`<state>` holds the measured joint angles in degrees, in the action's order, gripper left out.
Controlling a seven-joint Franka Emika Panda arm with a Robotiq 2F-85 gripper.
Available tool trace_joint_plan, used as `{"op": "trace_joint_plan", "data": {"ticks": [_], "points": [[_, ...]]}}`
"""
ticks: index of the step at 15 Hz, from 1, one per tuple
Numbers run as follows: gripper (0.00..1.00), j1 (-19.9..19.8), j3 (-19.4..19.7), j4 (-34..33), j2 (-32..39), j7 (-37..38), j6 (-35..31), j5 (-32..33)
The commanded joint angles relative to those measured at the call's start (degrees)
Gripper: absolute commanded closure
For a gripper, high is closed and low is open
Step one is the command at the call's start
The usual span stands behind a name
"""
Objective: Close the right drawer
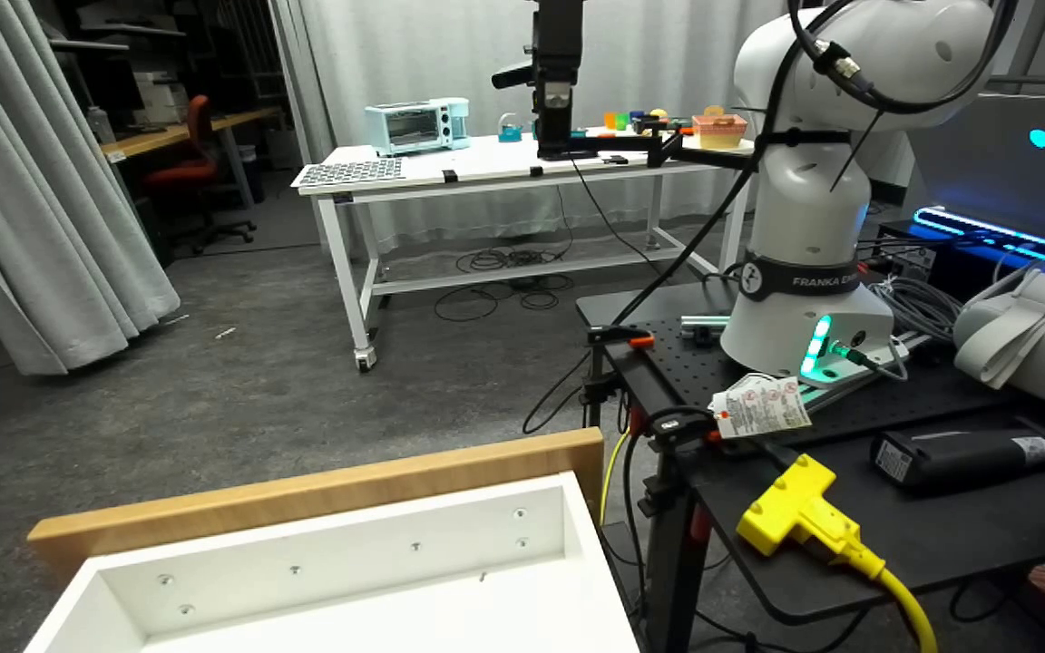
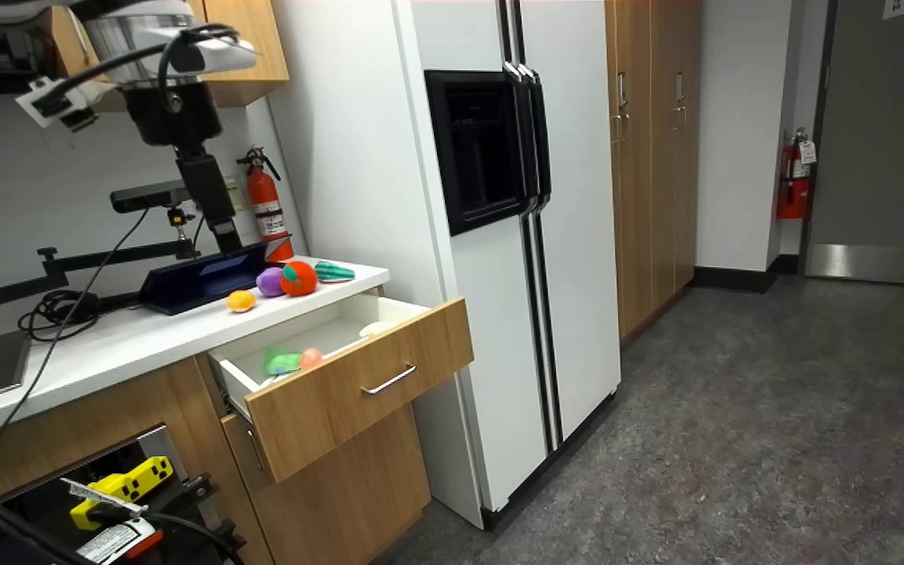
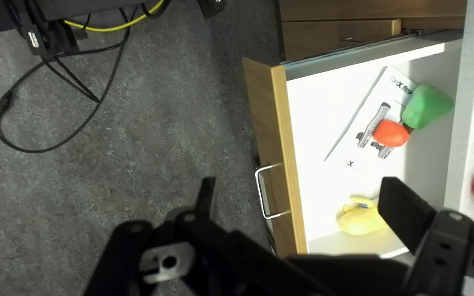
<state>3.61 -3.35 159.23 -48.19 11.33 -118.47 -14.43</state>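
Mottled grey flooring (image 2: 734, 431) runs past a tall white refrigerator (image 2: 577, 275). Beside it, under a white-topped wooden desk (image 2: 169, 329), a wide shallow drawer (image 2: 342, 402) with white inner panels and a light-wood front stands pulled out. It holds a green object (image 3: 428, 105), an orange-red object (image 3: 391, 133), a yellow object (image 3: 360, 222) and a white printed sheet (image 3: 350, 152) with the letters "Reg" legible. Black jaws, spread wide, show either side of the drawer's front edge in the wrist view. "FRANKA" reads across a black band (image 1: 795, 279) on the white robot arm (image 1: 813, 218); a white paper tag (image 1: 763, 408) has print too small to make out.
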Motion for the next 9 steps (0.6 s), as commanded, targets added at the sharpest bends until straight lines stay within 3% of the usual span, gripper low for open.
{"op": "trace_joint_plan", "data": {"ticks": [1, 5, 6, 9], "points": [[0.0, -2.1, -0.2, -0.8, 7.3, -1.8, -5.4, 2.4], [0.0, -3.6, -0.5, -2.5, 16.1, -1.4, -10.5, 6.6], [0.0, -2.2, 0.0, -0.7, 11.4, -0.6, -8.4, 4.9], [0.0, -2.7, 0.1, -1.7, 15.7, -0.6, -9.9, 6.0]]}}
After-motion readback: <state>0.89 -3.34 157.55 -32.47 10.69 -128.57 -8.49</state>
